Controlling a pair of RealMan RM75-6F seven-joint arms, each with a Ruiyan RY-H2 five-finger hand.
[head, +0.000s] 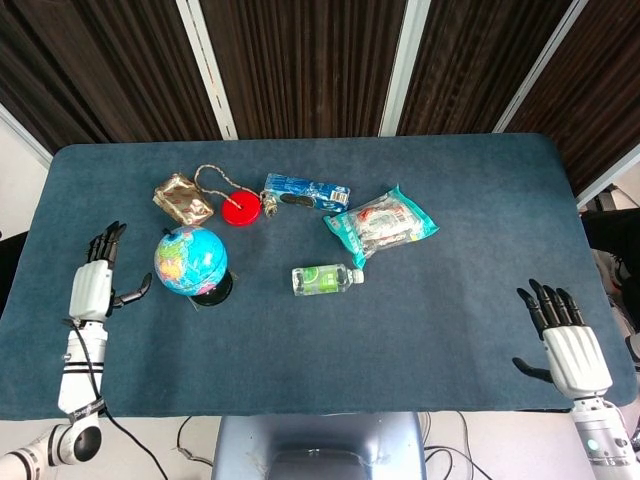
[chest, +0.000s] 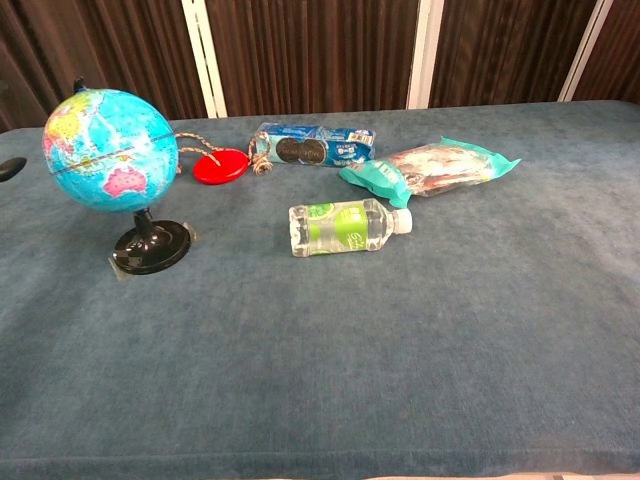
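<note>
left hand (head: 92, 285) held open, empty, fingers spread | globe (head: 190, 262) stood upright on worktop (head: 450, 200) at 3 o'clock of it, near, not touched | right hand (head: 570, 345) open, empty, well apart at worktop's right side

Globe (chest: 110, 150) upright on black stand, far left; red disc (chest: 220, 166) and blue biscuit pack (chest: 315, 144) behind; bottle (chest: 345, 227) lying centrally; teal snack bag (chest: 432, 166) beyond it, right
</note>
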